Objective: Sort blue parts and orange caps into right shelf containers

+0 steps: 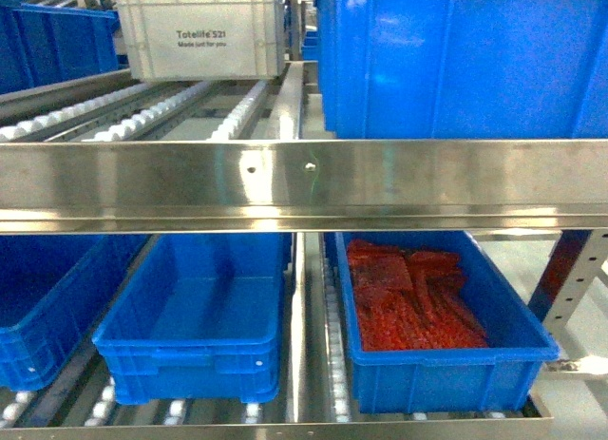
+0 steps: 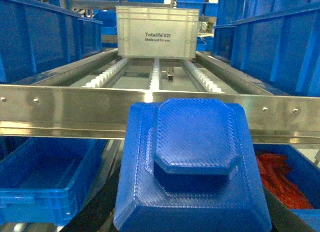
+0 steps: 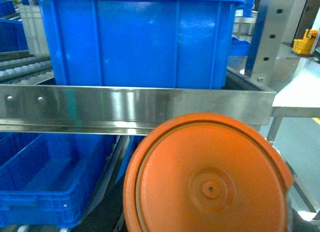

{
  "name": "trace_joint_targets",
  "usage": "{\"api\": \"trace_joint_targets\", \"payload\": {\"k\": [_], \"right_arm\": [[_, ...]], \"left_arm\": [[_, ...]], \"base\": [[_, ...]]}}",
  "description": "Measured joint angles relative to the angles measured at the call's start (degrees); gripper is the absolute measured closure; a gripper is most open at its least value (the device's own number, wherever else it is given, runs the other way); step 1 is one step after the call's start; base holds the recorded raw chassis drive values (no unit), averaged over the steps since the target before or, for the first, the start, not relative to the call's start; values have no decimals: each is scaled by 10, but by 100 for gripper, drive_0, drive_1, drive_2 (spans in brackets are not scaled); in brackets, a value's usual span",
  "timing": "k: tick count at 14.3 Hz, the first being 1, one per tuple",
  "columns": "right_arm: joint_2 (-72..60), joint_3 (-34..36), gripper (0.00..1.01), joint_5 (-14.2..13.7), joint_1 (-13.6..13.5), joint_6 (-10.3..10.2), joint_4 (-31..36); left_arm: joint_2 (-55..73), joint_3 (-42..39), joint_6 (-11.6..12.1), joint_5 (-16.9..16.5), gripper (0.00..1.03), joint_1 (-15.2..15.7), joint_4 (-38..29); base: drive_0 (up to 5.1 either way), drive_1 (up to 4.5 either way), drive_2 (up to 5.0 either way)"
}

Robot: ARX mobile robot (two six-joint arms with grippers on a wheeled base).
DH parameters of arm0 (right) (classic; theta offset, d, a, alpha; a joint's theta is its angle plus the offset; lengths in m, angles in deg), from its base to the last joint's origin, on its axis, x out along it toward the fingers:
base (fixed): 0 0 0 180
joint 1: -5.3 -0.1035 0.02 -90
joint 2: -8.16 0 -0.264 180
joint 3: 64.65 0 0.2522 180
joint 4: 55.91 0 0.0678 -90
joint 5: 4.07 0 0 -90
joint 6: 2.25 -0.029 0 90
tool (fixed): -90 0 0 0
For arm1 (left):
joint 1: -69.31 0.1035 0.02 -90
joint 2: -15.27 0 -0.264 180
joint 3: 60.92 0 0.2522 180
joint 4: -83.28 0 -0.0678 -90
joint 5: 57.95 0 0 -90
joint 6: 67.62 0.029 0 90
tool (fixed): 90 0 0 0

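Blue part (image 2: 192, 167) fills your left wrist view, orange cap (image 3: 207, 179) your right; each end effector apparently grips its piece, neither deposited. Lower-shelf crates wait: one (image 1: 195, 350) empty, one (image 1: 446, 364) holding red pieces.

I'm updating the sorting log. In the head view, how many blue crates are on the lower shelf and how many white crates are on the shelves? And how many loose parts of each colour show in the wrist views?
blue crates, lower shelf: 3
white crate: 1
blue part: 1
orange cap: 1
Total: 6
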Motion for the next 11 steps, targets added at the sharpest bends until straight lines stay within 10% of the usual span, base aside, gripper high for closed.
{"api": "trace_joint_targets", "payload": {"k": [11], "right_arm": [[0, 0, 58, 0, 0, 0, -2]], "left_arm": [[0, 0, 0, 0, 62, 0, 1]], "base": [[-494, 251, 251]]}}
